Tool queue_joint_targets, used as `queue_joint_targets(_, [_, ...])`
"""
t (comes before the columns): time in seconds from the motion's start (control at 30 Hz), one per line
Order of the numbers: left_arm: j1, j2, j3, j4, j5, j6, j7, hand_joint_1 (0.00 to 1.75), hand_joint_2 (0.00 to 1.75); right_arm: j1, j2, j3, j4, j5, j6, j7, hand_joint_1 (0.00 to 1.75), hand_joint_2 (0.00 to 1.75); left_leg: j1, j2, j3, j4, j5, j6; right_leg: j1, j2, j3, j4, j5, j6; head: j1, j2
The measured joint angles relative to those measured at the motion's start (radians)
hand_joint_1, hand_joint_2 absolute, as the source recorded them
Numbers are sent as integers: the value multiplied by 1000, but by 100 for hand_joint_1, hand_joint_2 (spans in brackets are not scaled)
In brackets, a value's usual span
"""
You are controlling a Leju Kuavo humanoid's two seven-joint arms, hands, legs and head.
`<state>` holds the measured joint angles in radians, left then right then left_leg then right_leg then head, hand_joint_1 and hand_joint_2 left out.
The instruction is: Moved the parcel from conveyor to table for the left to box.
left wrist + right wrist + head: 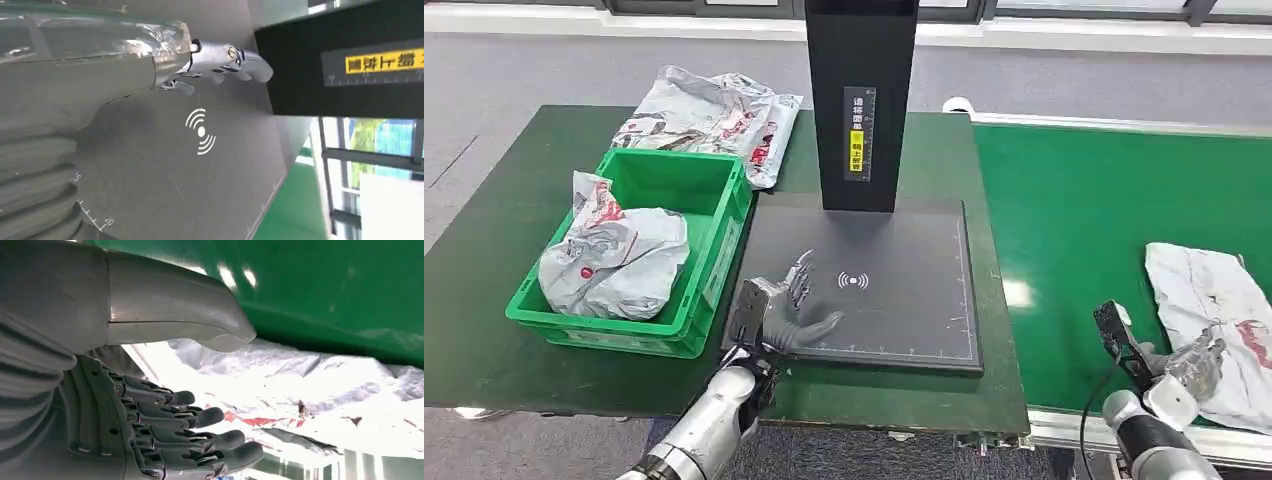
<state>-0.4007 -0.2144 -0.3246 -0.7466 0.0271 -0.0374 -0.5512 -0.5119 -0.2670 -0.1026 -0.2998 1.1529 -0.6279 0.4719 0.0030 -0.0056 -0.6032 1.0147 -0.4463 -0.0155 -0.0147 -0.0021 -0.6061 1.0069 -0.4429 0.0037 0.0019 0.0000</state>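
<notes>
1. Two hands sit low in the frame: the right hand (pixel 1192 365), fingers spread and grasping nothing, touches the near edge of the parcel (pixel 1214 300) lying on the green conveyor (pixel 1084 220) at right.
2. Slack film could slip or crumple from a shallow grip; its far side runs out of frame.
3. Left hand (pixel 792 305) rests released on the dark scanner pad (pixel 904 300), leaving bare pad toward the conveyor.
4. Farther off, the black post (pixel 861 100) and green crate (pixel 664 245) hem the worktop (pixel 514 230).

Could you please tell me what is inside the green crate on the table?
The green crate holds one crumpled grey parcel with red print, filling its near part. Whatever lies beneath that parcel is covered, so I cannot tell.
</notes>
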Motion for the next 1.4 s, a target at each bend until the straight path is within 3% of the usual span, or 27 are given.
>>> queue_joint_targets(1.4, [19,0,24,-48,0,-2,0,0,175,-1,-8,7,3,20,0,12,0,175,0,0,0,0,0,0,0,0,0,0,0,0,0,0])
